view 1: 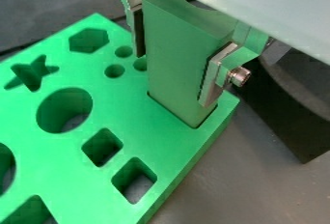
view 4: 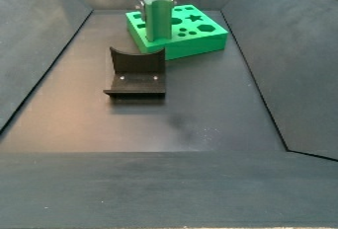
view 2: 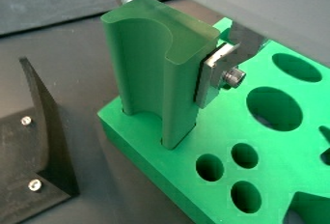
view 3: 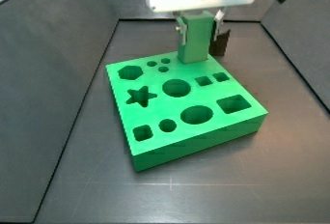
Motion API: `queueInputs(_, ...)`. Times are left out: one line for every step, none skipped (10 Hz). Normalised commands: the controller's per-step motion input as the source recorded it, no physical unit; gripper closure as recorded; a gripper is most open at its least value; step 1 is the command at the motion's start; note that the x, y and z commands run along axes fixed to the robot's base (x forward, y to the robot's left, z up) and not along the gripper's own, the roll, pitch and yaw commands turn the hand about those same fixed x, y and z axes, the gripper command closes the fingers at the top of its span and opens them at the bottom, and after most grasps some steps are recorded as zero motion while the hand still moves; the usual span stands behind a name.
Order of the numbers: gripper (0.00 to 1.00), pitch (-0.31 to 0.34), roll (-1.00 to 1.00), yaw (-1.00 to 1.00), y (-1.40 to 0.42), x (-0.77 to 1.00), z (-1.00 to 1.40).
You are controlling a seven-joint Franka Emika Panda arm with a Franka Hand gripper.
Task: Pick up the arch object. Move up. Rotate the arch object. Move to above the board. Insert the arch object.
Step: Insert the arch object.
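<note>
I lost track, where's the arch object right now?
The arch object stands upright at the board's edge nearest the fixture, clamped in the gripper.

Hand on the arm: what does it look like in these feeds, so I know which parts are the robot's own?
The hand, above the board, has a pale grey-white boxy body, seen in both side views. Its fingers are flat silver metal plates, one carrying a hex bolt in both wrist views. A thin silver plate shows on the far side. No cables or markings are clearly visible.
</note>
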Motion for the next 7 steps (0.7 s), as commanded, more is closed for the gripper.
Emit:
queueInputs(1.00,-0.190,0.21,0.24,-0.01,-0.11,-0.45)
queueInputs(1.00,-0.267,0.16,0.18,-0.16,0.00,-0.60)
queueInputs(1.00,-0.220,0.16,0.08,-0.23,0.07,-0.66)
queueInputs(1.00,-0.196,0.11,0.01,-0.17,0.03,-0.57)
queueInputs(1.00,-0.129,0.00,0.00,-0.01,0.02,-0.40)
queueInputs(1.00,-0.096,-0.10,-0.07,0.13,0.00,-0.01)
queueInputs(1.00,0.000,0.01,0.00,0.00,0.00,0.00)
